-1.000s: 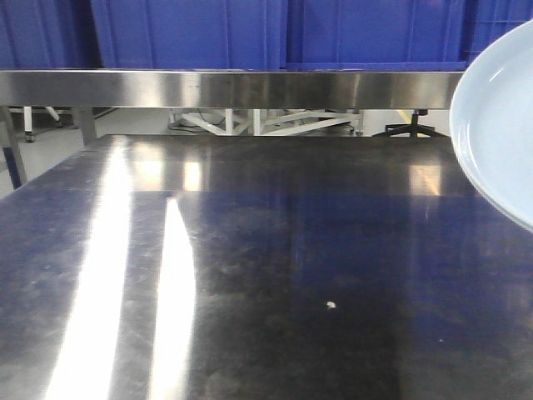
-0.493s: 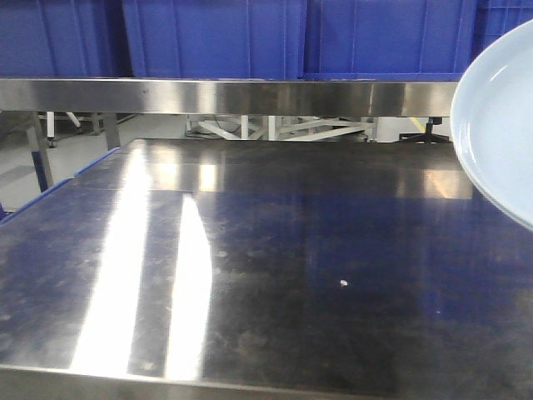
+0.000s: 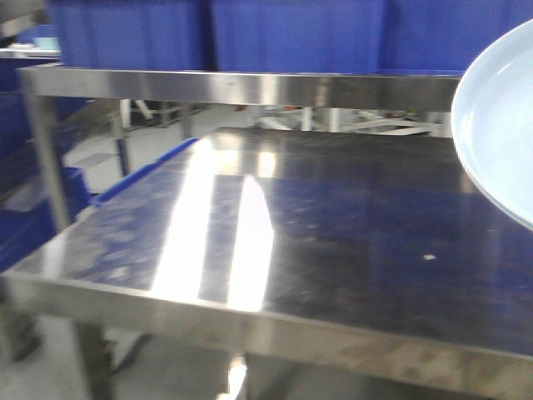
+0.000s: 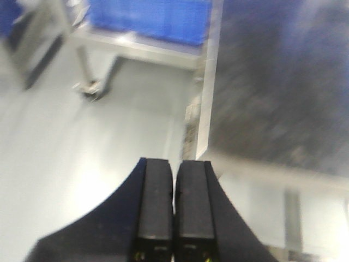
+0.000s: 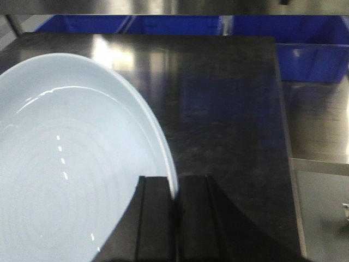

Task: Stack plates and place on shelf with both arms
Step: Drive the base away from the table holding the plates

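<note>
The pale bluish-white round plate (image 5: 71, 164) is pinched at its rim by the right gripper (image 5: 175, 188); the left gripper (image 4: 174, 174) is closed and empty. Placing on the brushed steel shelf (image 3: 250, 86) remains, I judge.

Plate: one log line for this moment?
right gripper: shut on plate rim, held above tabletop | left gripper: shut, empty | shelf: no plate visible

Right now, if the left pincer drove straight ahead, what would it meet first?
Probably the floor: the shut left pincer points just off the edge of the tabletop, with nothing visible between. Blur leaves depth uncertain.
</note>
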